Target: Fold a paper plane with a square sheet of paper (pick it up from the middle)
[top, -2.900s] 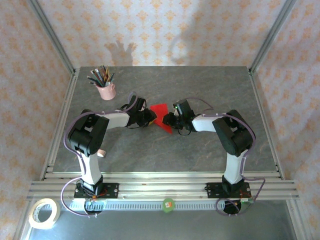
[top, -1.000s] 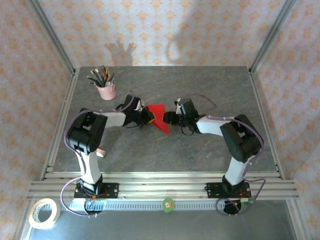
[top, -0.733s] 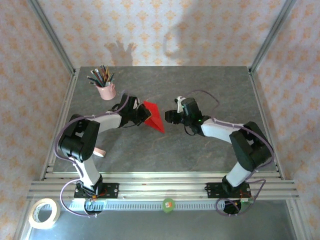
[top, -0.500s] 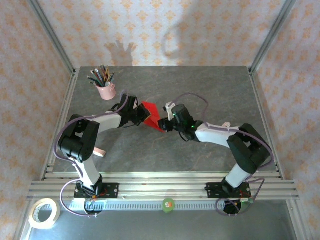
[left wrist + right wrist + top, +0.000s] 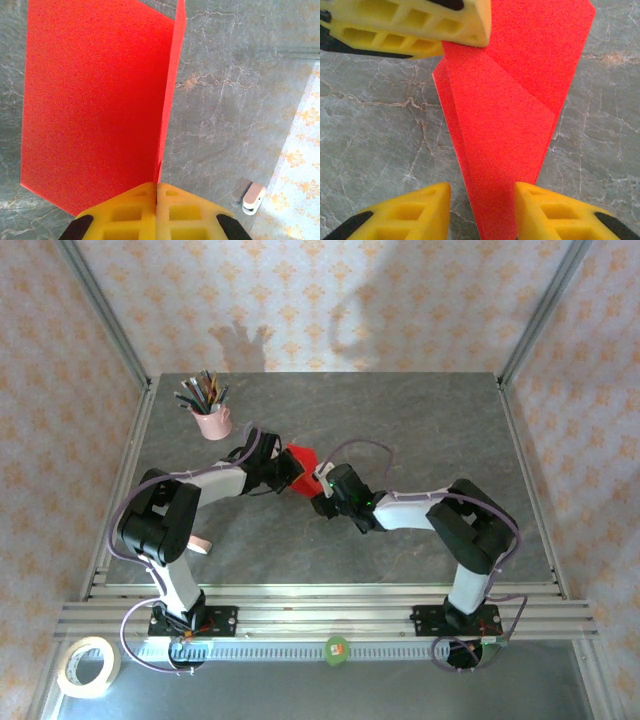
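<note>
Pinching paper plane (image 5: pixel 95 100), left tool (image 5: pixel 156 187) clamped tight; right tool (image 5: pixel 482 210) spread, straddling its pointed end.

The bright red thin paper plane (image 5: pixel 301 456), a narrow creased dart, is just left of the overhead frame's centre. Its point aims lower right.
</note>
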